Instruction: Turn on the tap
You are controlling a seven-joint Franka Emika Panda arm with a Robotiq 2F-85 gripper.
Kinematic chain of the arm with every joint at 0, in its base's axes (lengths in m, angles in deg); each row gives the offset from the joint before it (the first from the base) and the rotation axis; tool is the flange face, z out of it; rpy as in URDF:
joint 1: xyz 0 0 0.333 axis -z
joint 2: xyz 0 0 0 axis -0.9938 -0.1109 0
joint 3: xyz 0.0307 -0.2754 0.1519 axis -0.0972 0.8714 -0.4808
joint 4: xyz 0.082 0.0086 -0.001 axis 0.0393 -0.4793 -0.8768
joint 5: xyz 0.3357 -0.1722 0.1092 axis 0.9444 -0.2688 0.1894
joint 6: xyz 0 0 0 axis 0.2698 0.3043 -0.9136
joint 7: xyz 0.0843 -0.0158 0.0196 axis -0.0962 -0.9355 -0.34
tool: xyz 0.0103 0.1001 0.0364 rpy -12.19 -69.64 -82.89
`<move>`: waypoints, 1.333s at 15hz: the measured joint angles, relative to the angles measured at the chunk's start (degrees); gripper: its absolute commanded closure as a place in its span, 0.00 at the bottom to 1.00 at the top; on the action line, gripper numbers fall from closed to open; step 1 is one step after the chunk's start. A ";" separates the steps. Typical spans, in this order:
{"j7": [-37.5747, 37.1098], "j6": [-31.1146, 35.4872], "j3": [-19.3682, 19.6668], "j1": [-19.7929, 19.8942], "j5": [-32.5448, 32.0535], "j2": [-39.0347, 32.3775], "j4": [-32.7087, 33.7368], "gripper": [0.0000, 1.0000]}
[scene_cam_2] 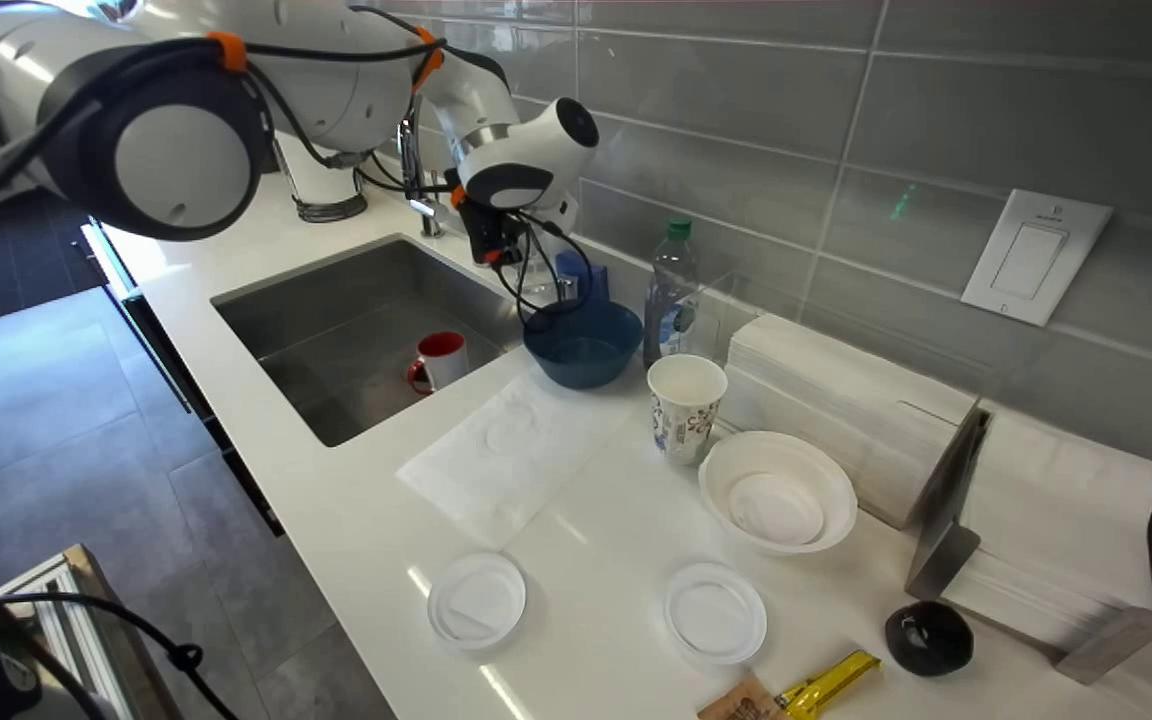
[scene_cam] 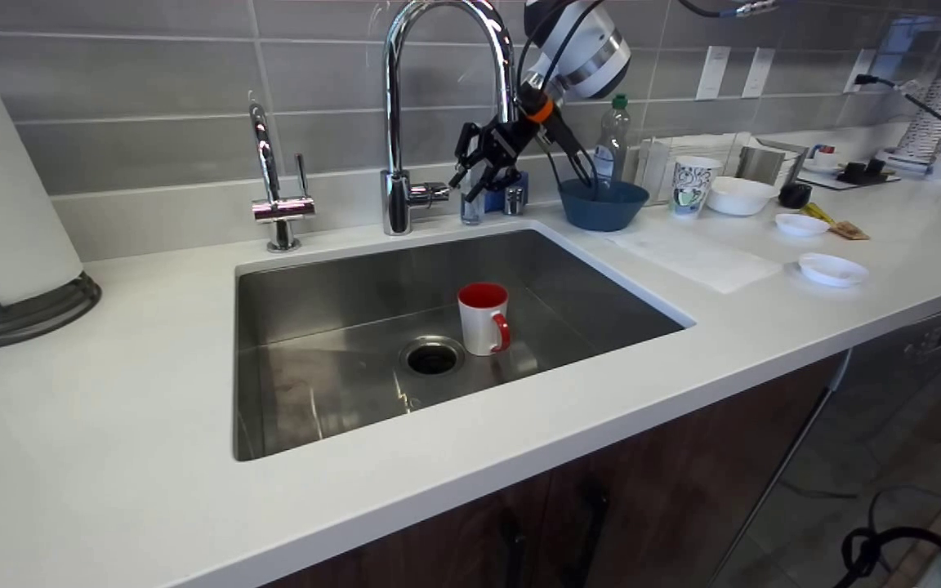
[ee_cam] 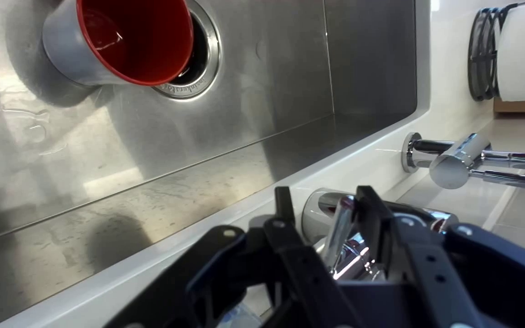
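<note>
Straddling, by the look of it: in the wrist view the gripper (ee_cam: 325, 195) stands with fingers (ee_cam: 284, 202) spread, the thin lever (ee_cam: 341, 225) showing in the gap, nearer the finger on that view's right. Contact can't be told, nor depth. If the tips sit short of the lever, closing would catch only its end and slip off.

Tap (scene_cam: 393, 114) on the counter (scene_cam: 144, 392) behind the sink (scene_cam: 340, 286); lever on its side, spout (scene_cam: 501, 65) arched high. No stream visible beneath; I judge this the lining-up before the push. Pressing the wrong way would strain the tap rather than open it.

Near the fingers, a clear container (scene_cam: 472, 208); a low sweep could tip it. In an exterior view the gripper's body overlaps the spout's end, touching or not unclear; a sideways swing might knock the spout round. Cables (scene_cam_2: 590, 270) loop above the blue bowl (scene_cam_2: 586, 350); a snag as the wrist rolls would drag it.

Further out: red-and-white mug (scene_cam: 479, 327) upright in the sink, just beside the drain (scene_cam: 432, 358). If the stream lands on its rim, expect splash, worse with the lever thrown fully. Small chrome tap (scene_cam: 281, 210) well apart, unlikely trouble.
</note>
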 measured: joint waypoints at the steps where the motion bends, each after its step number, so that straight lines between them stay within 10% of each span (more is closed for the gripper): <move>1: 0.00 0.00 0.08 0.00 -0.03 -0.01 0.00 0.31; 5: 0.01 0.00 0.49 0.00 -0.10 -0.11 0.00 0.66; 6: 0.01 0.00 0.60 0.00 -0.11 -0.14 0.00 0.60; 7: 0.01 0.00 0.62 0.00 -0.10 -0.16 0.07 0.31; 14: 0.11 0.00 0.60 -0.50 -0.13 -0.35 0.31 0.02; 16: 0.16 0.00 0.60 -0.83 -0.31 -0.54 0.30 0.32; 20: 0.28 0.25 0.77 -1.18 -0.68 -1.02 0.30 0.48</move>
